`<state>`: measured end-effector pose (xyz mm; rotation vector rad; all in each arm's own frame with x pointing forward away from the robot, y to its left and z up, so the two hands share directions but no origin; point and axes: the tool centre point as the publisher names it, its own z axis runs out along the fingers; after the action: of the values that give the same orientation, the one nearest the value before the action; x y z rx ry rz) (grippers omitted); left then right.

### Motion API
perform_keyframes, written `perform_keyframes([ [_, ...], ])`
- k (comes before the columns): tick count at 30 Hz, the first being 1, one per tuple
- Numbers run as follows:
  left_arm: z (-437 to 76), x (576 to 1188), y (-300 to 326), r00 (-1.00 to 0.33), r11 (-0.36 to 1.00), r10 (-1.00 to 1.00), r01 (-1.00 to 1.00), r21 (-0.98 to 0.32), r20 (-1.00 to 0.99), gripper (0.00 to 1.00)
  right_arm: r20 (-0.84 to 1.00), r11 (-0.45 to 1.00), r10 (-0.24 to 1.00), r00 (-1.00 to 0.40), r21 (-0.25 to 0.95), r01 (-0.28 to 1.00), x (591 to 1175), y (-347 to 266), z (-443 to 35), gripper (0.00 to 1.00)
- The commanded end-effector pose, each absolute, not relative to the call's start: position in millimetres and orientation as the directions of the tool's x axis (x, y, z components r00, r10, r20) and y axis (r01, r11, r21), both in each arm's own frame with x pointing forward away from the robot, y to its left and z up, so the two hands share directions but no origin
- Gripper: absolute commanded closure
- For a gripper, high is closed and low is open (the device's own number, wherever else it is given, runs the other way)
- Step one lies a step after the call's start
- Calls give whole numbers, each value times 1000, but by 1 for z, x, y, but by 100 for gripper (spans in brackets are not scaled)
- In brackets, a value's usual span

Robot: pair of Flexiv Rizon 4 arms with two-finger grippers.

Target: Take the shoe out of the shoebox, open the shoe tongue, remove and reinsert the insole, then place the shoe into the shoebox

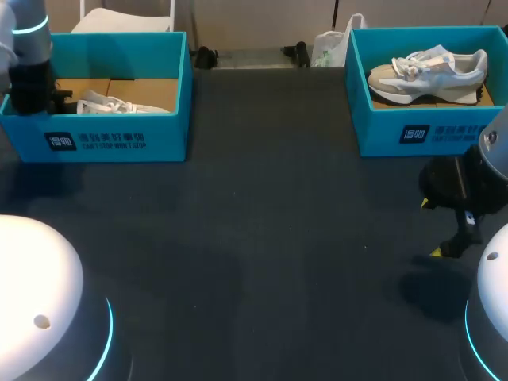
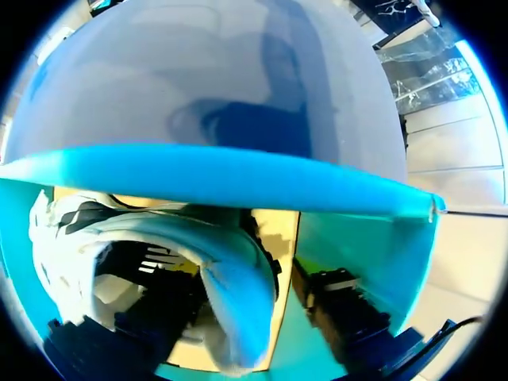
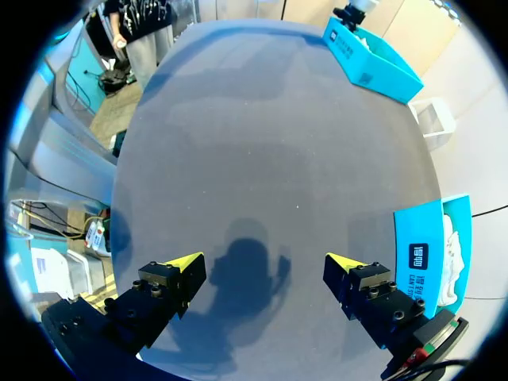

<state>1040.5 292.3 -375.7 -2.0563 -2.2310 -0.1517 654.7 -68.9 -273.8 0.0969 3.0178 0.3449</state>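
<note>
The left claw is in the shoebox at the shoe; I cannot tell if it grips. The right claw hangs wide open. Next, lift the shoe out.

Shoe in left shoebox; second shoe in right shoebox.

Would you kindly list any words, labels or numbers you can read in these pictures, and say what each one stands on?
Left shoebox, front wall: a logo square and two lines of print, too small to read.
Right shoebox, front wall: the same label, too blurred to read.
No other readable text shows.
</note>
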Motion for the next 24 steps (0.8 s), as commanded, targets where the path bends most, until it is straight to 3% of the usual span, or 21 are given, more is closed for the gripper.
perform_keyframes([
  [1,-364,1034,292,-76,76,989,997,5,126,0,-97,972,75,-992,228,51,653,-69,-274,0],
  [24,-258,1004,283,-98,97,995,995,32,34,0,-97,972,75,-992,228,51,653,-69,-274,0],
])
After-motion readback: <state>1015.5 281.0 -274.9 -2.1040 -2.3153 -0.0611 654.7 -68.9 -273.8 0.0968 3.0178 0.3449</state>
